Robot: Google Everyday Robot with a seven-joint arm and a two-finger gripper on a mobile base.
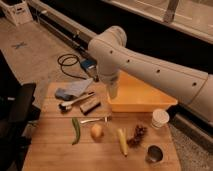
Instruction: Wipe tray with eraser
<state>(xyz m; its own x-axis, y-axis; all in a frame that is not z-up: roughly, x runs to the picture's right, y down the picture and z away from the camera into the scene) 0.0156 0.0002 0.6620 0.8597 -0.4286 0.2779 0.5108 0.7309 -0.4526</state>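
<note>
Pickup of the eraser (90,106) looks like the step in hand, since the block lies untouched on the wooden counter (47,150), just left of the tray (145,106) and off its near-left corner. The hand (113,94) hangs pointing down at the tray's left edge, above the counter and only a short way from the eraser. It stands wide and carries nothing.

To do this well, I would bring the hand leftward away from the tray until it is squarely over the block, then turn the wrist so the fingers close across the eraser's short sides. The eraser lies at a slant to the tray's wall, so the wrist should match that angle first.

Crowding is the main risk. The silver tongs (75,101) lie just beyond the eraser on the side away from the tray, almost parallel to it and perhaps touching. The blue-grey cloth (72,90) sits behind them. A descent drifting away from the tray could catch the tongs instead.

The grip should be taken high on the block, leaving the wiping face clear below the fingertips. Then lift straight up, high enough to clear the tray's rim before moving in over its floor.
</note>
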